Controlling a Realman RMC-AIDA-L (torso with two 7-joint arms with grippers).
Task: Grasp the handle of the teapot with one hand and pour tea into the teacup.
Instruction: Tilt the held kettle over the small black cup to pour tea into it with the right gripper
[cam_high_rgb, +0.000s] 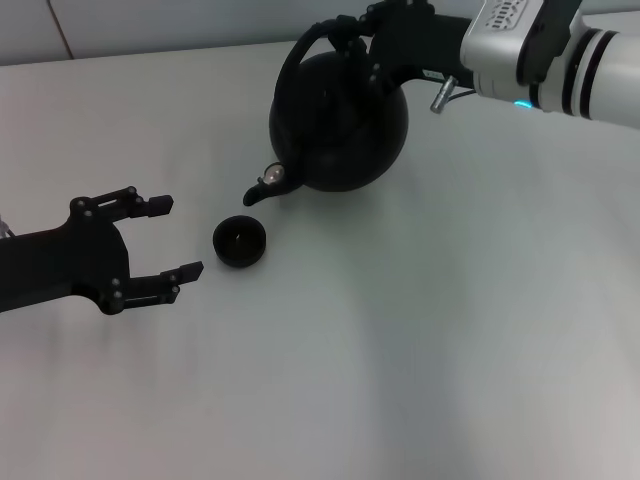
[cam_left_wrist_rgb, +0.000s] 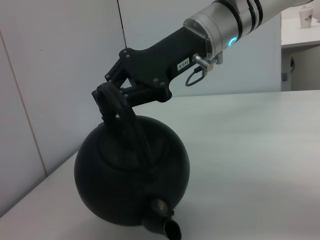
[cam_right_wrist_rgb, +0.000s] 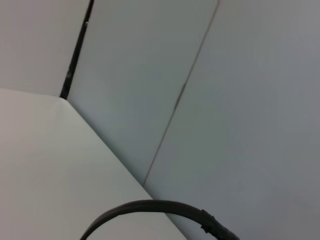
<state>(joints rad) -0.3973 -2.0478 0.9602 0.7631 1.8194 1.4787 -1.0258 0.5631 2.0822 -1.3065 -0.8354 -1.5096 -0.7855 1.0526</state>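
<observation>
The big round black teapot (cam_high_rgb: 340, 120) is held up at about 12 o'clock over the white desk (cam_high_rgb: 420, 330), a little to the right of the middle. It is tipped over toward its spout (cam_high_rgb: 262, 190). The spout points down and toward 7 o'clock.

The right claw (cam_high_rgb: 350, 35) comes in from 2 o'clock on a long silver and black arm (cam_high_rgb: 560, 50). It is shut tight around the handle (cam_high_rgb: 300, 50), the thick black hoop that goes over the top of the teapot. In the left wrist view you can see the black fingers (cam_left_wrist_rgb: 112, 92) pinching the top of the hoop, and the teapot (cam_left_wrist_rgb: 132, 172) leaning so its spout (cam_left_wrist_rgb: 165, 227) dips low. The bottom of the teapot is off the desk.

The little dark teacup (cam_high_rgb: 239, 242) stands on the desk just below the spout, at about 7 o'clock from the teapot. It stands straight up. The tip of the spout is near the cup's rim but not touching it. I cannot see any tea coming out.

The left claw (cam_high_rgb: 180, 238) is at 9 o'clock, low over the desk. Its two black fingers (cam_high_rgb: 155, 205) are spread wide apart and hold nothing. It points at the teacup from the side, close to it but not touching.

The right wrist view shows only a grey wall, a corner of the desk and the black curved handle of the teapot.
</observation>
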